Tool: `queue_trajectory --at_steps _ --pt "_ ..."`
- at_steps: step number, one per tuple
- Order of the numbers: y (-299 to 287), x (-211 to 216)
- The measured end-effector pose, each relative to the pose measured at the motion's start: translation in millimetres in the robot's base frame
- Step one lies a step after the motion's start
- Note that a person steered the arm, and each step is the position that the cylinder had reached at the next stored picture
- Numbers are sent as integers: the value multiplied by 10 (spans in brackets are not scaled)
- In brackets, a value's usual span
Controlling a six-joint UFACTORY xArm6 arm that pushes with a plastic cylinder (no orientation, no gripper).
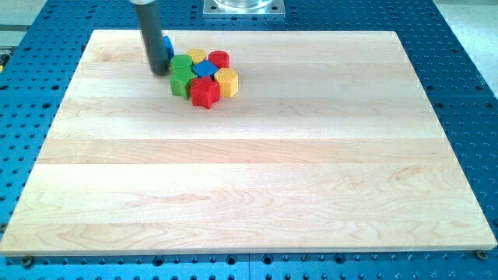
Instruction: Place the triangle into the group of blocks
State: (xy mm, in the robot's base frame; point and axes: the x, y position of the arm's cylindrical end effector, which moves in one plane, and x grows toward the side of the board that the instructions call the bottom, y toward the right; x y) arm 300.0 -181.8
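Eight blocks show on the wooden board (249, 179), all near the view's top left; seven of them sit packed in a tight cluster, touching or nearly touching one another, and one stands apart at the cluster's left edge behind the rod; the rod (153, 35) comes down from the view's top and my tip (160, 72) rests on the board just left of the cluster, beside the upper green block (181, 64); there are no jaws on this arm, only the straight rod, so nothing is clasped or let go; the blue triangle (167, 43), the task's piece, is mostly hidden by the rod, only a sliver showing at the rod's right side, so its shape cannot be made out fully; it lies just up and left of the group, close to it, and whether it touches the upper green block I cannot tell; the rod stands in front of the triangle and beside the cluster; counted by colour: two green, the upper one and a lower green block (180, 83); two yellow, a yellow block (197, 56) at the cluster's top and a yellow hexagon (226, 82) at its right; two red, a red round block (219, 59) at the top right and a red star (205, 93) at the bottom; two blue, the triangle and a blue block (204, 69) in the cluster's middle; around the board lies a blue perforated table (467, 47), and a grey metal base (243, 7) sits at the view's top
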Motion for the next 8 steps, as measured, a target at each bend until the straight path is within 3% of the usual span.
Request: queue_trajectory --at_steps 1,3,4,5,8 --pt "-327 -327" --pt "897 -716" --pt "309 -430" --pt "119 -142" --pt "1091 -544"
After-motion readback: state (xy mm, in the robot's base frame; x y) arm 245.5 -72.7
